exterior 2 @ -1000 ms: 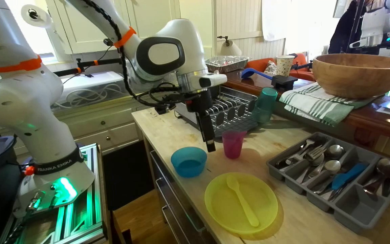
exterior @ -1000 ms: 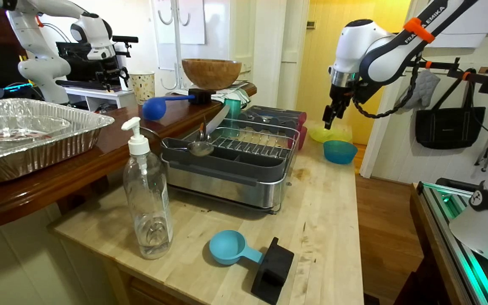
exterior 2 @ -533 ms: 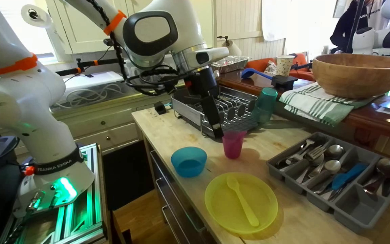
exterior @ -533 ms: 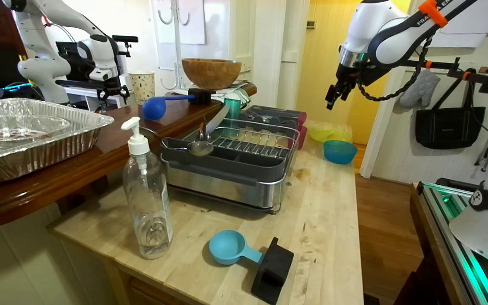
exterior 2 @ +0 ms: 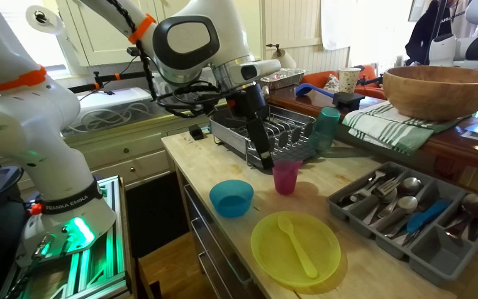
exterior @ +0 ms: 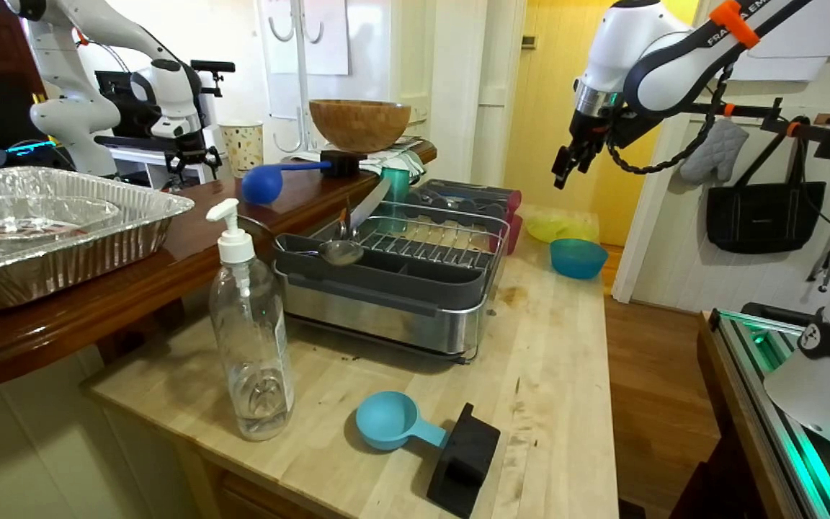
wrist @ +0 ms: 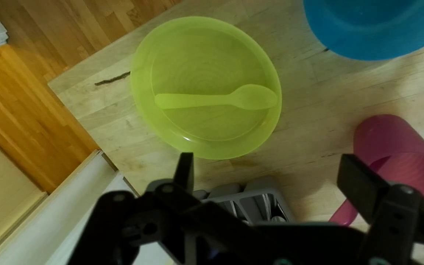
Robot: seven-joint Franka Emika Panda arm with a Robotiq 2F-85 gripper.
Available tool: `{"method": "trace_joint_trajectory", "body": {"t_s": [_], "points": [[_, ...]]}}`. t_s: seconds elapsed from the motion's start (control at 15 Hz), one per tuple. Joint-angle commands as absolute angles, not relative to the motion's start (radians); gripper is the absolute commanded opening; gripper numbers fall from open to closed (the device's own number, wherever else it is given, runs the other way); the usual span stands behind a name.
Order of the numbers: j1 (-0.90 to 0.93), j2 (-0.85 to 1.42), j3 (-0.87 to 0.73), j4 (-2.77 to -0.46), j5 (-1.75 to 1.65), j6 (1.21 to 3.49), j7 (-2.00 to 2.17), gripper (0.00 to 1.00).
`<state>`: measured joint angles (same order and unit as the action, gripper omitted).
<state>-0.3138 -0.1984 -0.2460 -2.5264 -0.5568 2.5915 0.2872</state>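
My gripper (wrist: 266,160) is open and holds nothing; its two fingers stand wide apart in the wrist view. It hangs in the air above the wooden counter, as the gripper (exterior: 571,171) also shows in an exterior view. Beyond the fingers lies a yellow plate (wrist: 204,59) with a yellow spoon (wrist: 215,100) on it. A pink cup (wrist: 385,136) with a spout appears behind the right-hand finger, which partly hides it. At the top right is a blue bowl (wrist: 374,33), cut off by the frame. In an exterior view the fingertip overlaps the edge of the pink cup (exterior 2: 285,180).
A grey cutlery tray (exterior 2: 442,257) full of utensils sits beside the plate. The dish rack (exterior: 386,317), a green cup (exterior 2: 324,126), a pump bottle (exterior: 253,353) and a light-blue scoop (exterior: 388,420) stand on the counter. A wooden bowl (exterior 2: 438,93) rests on the higher ledge.
Over the last second my gripper has risen and tilted, its tip shifting toward the dish rack; in the last half second it is nearly still. The background robot arm has also moved.
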Motion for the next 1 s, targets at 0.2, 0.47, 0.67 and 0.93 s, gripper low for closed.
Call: {"method": "trace_joint_trajectory", "body": {"t_s": [0.2, 0.47, 0.67, 0.93], "points": [[-0.354, -0.111, -0.247, -2.415, -0.509, 2.623, 0.329, 1.00], [-0.359, 0.030, -0.281, -2.275, -0.423, 2.693, 0.319, 1.00], [-0.351, 0.146, -0.305, -2.170, -0.360, 2.748, 0.287, 1.00], [-0.355, 0.299, -0.302, -2.024, -0.193, 2.781, 0.182, 1.00]]}}
